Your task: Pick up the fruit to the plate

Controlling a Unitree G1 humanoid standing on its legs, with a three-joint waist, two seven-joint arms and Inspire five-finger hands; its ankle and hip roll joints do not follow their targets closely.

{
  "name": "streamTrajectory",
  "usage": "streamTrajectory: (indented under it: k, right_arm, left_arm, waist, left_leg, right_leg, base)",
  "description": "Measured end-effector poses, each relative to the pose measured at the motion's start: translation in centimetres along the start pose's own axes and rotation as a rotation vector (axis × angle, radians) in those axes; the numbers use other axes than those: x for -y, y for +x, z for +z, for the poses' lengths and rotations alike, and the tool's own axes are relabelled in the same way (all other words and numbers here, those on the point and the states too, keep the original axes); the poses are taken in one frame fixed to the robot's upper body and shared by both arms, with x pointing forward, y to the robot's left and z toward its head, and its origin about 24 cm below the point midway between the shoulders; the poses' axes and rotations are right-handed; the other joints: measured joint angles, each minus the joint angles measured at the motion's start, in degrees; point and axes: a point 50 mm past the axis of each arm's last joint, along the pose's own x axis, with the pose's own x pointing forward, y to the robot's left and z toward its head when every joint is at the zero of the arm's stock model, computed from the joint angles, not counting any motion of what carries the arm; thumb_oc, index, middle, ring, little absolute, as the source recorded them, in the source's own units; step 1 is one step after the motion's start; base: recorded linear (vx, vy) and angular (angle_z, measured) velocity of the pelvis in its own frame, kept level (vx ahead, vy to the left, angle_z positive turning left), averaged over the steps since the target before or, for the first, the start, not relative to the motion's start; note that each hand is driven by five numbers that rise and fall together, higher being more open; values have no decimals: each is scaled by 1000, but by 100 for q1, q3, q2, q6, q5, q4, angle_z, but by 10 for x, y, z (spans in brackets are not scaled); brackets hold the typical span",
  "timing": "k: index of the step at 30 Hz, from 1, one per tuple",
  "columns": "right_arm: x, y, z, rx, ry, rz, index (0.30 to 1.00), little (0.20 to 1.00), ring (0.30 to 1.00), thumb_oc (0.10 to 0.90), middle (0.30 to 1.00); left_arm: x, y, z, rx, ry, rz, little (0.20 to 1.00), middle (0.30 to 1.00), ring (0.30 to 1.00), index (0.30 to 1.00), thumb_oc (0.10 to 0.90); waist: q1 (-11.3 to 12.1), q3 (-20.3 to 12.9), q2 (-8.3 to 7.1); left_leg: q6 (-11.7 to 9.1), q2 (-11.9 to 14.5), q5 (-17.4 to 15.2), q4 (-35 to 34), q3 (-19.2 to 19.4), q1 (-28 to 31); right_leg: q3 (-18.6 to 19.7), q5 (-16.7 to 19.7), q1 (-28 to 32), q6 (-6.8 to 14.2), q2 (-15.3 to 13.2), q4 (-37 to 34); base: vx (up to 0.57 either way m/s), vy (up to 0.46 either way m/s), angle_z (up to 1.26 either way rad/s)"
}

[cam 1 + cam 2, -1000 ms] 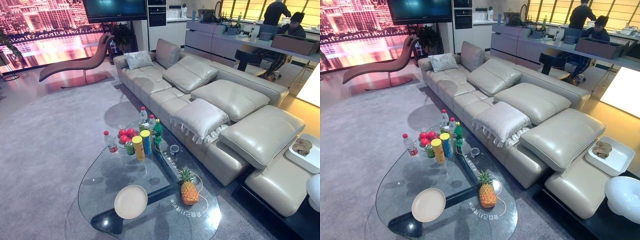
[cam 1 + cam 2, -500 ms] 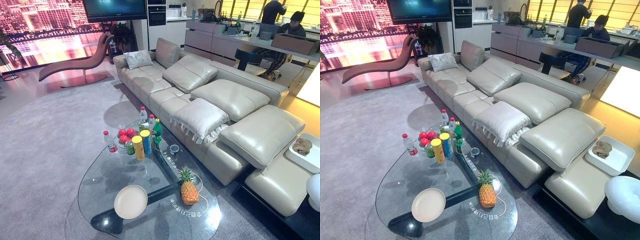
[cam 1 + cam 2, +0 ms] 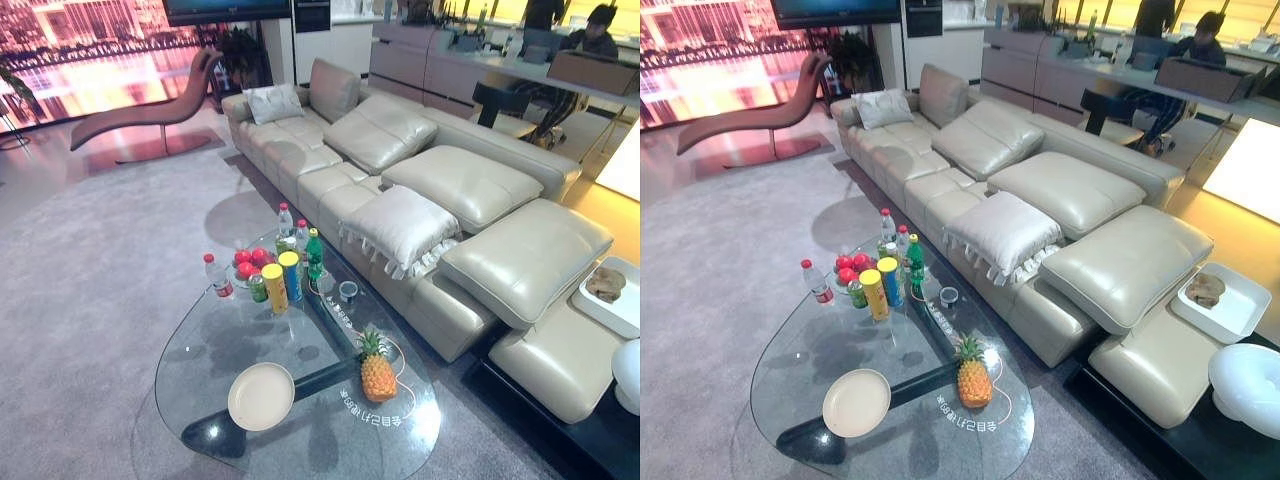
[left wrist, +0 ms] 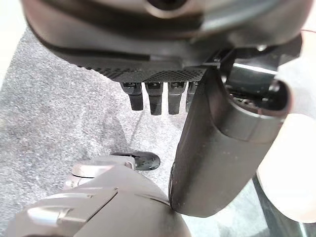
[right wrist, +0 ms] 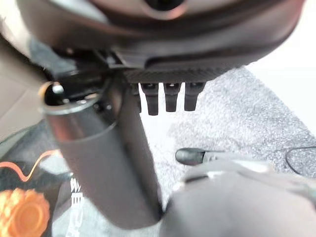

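- The pineapple (image 3: 378,372) lies on its side on the glass table (image 3: 200,345) in the lower middle of the left eye view; the empty cream plate (image 3: 261,395) lies to its left, well apart from it, near the table's lower edge. Toward the table's upper end stands a cluster: red apples (image 3: 249,262), water bottles (image 3: 286,222), a green bottle (image 3: 314,255), a yellow can (image 3: 274,288) and a blue can (image 3: 291,276). The beige sofa (image 3: 460,190) runs from upper middle to lower right.
- The right eye view gives the same layout, the pineapple lower centre and the plate lower left.
- In the left wrist view the left hand (image 4: 163,74) hangs over grey carpet (image 4: 54,113), fingers (image 4: 155,101) straight and relaxed, thumb pointing down, holding nothing.
- In the right wrist view the right hand (image 5: 168,74) hangs likewise, fingers (image 5: 170,98) straight, empty; the pineapple shows as an orange blur at the lower left corner.
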Motion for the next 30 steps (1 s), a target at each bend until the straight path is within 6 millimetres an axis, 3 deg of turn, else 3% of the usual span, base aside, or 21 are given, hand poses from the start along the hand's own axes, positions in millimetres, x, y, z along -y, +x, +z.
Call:
streamTrajectory:
  k: [2,7,13,14,19,22,27,30]
  right_arm:
    - [4,0,8,47,57,-47,900,900,900,800,900]
    - [15,-1,38,197,107,-124,900,900,900,800,900]
    - [16,-17,109,468,209,-159,900,900,900,800,900]
    - [17,-24,129,539,228,-161,900,900,900,800,900]
    - [9,-60,183,765,306,-115,900,900,900,800,900]
    - [5,-77,206,854,325,-98,900,900,900,800,900]
    - [2,-103,226,962,348,-61,900,900,900,800,900]
    - [-1,-120,240,1042,356,-37,900,900,900,800,900]
  left_arm:
    - [0,0,6,34,-10,-5,900,900,900,900,800]
    - [-3,0,15,71,-22,-1,900,900,900,900,800]
    - [-7,0,26,111,-13,5,900,900,900,900,800]
    - [-6,0,31,123,-2,3,900,900,900,900,800]
    - [-6,0,35,141,-11,3,900,900,900,900,800]
    - [-8,0,40,158,-24,3,900,900,900,900,800]
    - [-8,-1,47,179,-65,0,900,900,900,900,800]
    - [-4,-2,59,216,-83,-10,900,900,900,900,800]
  waist:
    - [7,263,-2]
    - [-4,503,-68]
    - [-4,821,-160]
    - [-2,970,-164]
    - [-15,1218,-207]
    - [-15,1343,-246]
    - [-33,1577,-278]
    - [-46,1845,-226]
  left_leg:
    - [-22,3,20,3,-2,-24]
    - [-1,-4,55,6,-35,-202]
    - [-3,-14,55,104,-110,-411]
    - [-5,-21,60,115,-152,-440]
    - [-6,-36,60,201,-184,-588]
    - [-6,-43,60,203,-183,-601]
    - [-6,-59,59,303,-188,-798]
    - [-5,-66,58,435,-202,-992]
  right_leg:
    - [-3,20,-25,20,7,1]
    - [-40,54,-148,21,11,34]
    - [-128,67,-273,16,35,35]
    - [-162,77,-278,10,26,35]
    - [-175,102,-374,-2,39,37]
    - [-174,106,-386,-1,42,37]
    - [-175,125,-549,7,24,68]
    - [-179,125,-722,7,4,175]
  base:
    - [-62,-31,-1]
    - [-46,-24,2]
    - [-48,-5,7]
    - [-31,20,15]
    - [-5,9,3]
    - [0,0,0]
    - [-24,13,0]
    - [-23,20,2]
